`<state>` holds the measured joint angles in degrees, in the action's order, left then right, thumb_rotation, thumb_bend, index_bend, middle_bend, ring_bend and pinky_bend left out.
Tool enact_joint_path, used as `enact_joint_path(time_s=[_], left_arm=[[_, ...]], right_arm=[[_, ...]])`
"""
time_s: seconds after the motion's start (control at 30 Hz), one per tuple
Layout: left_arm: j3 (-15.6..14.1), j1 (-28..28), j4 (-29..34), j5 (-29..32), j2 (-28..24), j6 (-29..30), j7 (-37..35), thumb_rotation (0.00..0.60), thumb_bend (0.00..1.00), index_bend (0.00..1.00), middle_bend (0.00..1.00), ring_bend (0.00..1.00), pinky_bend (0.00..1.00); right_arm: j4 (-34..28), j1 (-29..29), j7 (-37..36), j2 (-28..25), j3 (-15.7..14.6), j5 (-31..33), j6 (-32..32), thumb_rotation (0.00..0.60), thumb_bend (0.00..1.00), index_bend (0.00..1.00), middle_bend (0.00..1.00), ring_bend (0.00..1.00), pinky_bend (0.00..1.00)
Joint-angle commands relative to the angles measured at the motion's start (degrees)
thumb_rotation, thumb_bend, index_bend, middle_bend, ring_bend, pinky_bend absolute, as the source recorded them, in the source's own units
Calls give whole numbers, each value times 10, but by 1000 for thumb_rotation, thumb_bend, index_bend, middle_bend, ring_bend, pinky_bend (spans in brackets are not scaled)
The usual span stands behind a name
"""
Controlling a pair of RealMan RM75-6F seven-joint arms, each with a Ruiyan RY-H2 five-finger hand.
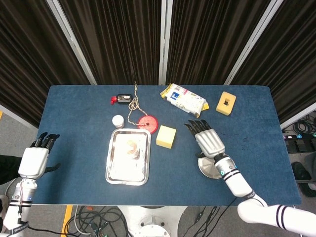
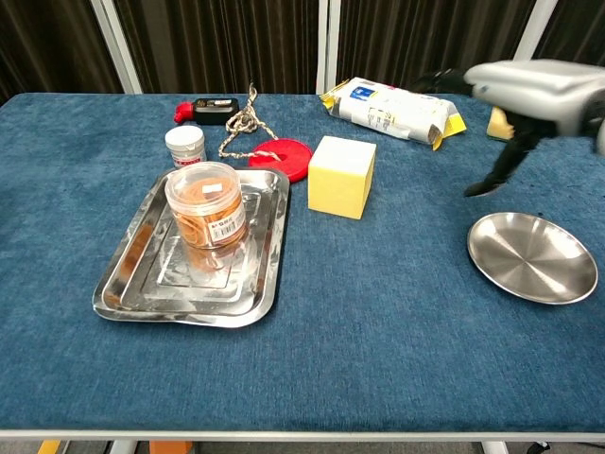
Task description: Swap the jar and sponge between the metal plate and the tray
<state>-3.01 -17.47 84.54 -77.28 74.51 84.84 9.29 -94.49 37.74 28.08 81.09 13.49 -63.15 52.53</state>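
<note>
The clear jar [image 1: 131,148] with an orange-brown filling stands upright in the metal tray [image 1: 116,173], also seen as the jar [image 2: 206,216] in the tray [image 2: 132,284] in the chest view. A yellow sponge cube [image 1: 166,137] [image 2: 342,176] sits on the cloth just right of the tray. The round metal plate [image 1: 205,169] [image 2: 532,257] holds nothing. My right hand [image 1: 207,140] [image 2: 529,90] hovers over the plate's far edge, fingers spread, holding nothing. My left hand [image 1: 34,158] hangs open over the table's left edge, far from the tray.
A small white-capped bottle [image 2: 184,144], a red disc [image 2: 281,154] with a knotted rope [image 2: 244,121] and a black-red tool [image 2: 210,107] lie behind the tray. A snack bag [image 2: 392,106] and a tan block with a hole [image 1: 225,102] sit at the back right.
</note>
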Motion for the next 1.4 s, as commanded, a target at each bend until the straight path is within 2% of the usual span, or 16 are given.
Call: enact_joint_path(time_s=[0.03,0.23,0.57,0.87,0.97,1.13,1.3,1.4], left_arm=[[3,9,-3,-8,-4,2,-13,600,53,145,153,95,314],[3,19,2,-28,-11,-3,-22,600,53,145,154,95,310],[16,31,3,-39,-18,-8,-35,600,53,146,154,95,307],[18,45,-8,-42,-16,-20,-53,600,53,146,153,95,306],[19,50,-13,-42,-17,-23,-58,600,53,146,153,95,306],[23,55,-19,-44,-18,-26,-69,600,53,147,153,95,307],[27,57,-20,-49,-17,-29,-72,600,53,148,153,95,308],[29,56,-19,-51,-17,-34,-71,600,53,149,153,95,308]], right_arm=[[49,33,24,50,9,47,-23,600,17,0,0,0,0],[99,65,15,96,15,88,-38,600,16,0,0,0,0],[139,104,-7,139,21,93,-43,600,12,0,3,0,0],[203,141,11,211,28,121,-26,600,25,0,122,3,18],[224,146,8,234,33,121,-9,600,55,0,219,81,63],[250,146,-6,259,37,100,24,600,155,0,366,296,85],[256,140,-23,262,35,76,44,600,270,0,470,405,114],[228,129,-37,243,32,57,57,600,292,0,482,415,119]])
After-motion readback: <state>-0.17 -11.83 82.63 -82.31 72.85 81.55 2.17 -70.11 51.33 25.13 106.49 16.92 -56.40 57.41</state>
